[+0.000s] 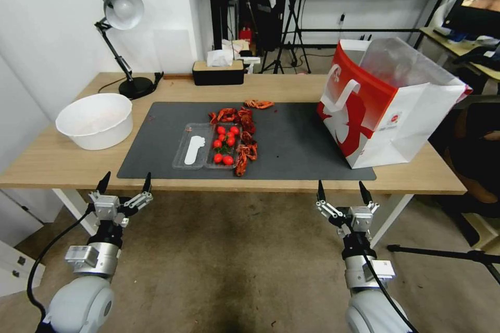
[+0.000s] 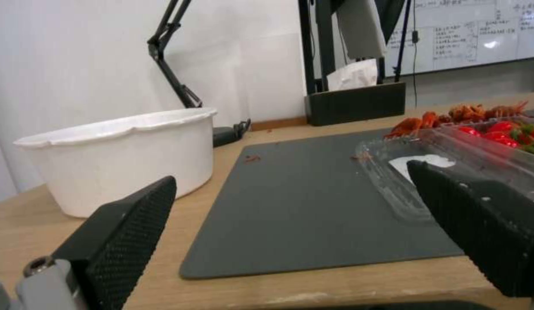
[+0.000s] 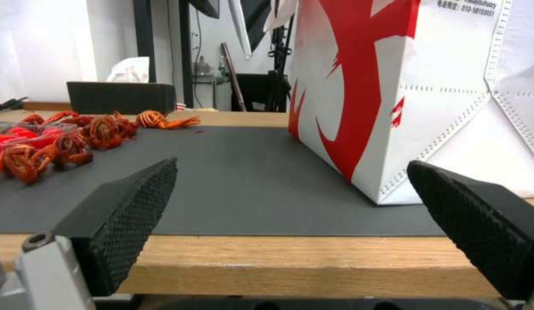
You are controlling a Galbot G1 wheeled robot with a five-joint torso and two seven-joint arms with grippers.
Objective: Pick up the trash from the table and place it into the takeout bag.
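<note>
On the long light-wood table (image 1: 62, 158) lies a large dark grey rectangular mat (image 1: 291, 151), matte and smooth. At its middle sits the trash: a clear, ribbed plastic clamshell tray (image 1: 200, 152) lying open, with a flat white piece in one half and small glossy red tomatoes (image 1: 225, 143) in the other. Red-orange crayfish shells (image 1: 246, 138) (curled, spiky, some strayed toward the far edge of the mat) are piled just beside the tray, on its side toward the bag.

The boxy paper takeout bag (image 1: 385, 114), white with red panels, flat white handles and a crinkled clear plastic liner, stands upright on the right end of the mat, its mouth open and one corner overhanging the mat onto bare wood. Nothing stands between the shells and the bag.

On the left end of the table rests a round white basin (image 1: 95, 119) with a wavy rim, off the mat. Behind it stands a black desk lamp (image 1: 122, 36) with a silver shade, and at the far edge a black tissue box (image 1: 217, 72) with a wooden lid.

The left gripper (image 1: 125, 183) hovers short of the table's near edge, in front of the mat's left corner, its black cross-hatched fingers spread wide around nothing. The right gripper (image 1: 341, 191) hovers likewise near the bag's corner, fingers wide and empty.
</note>
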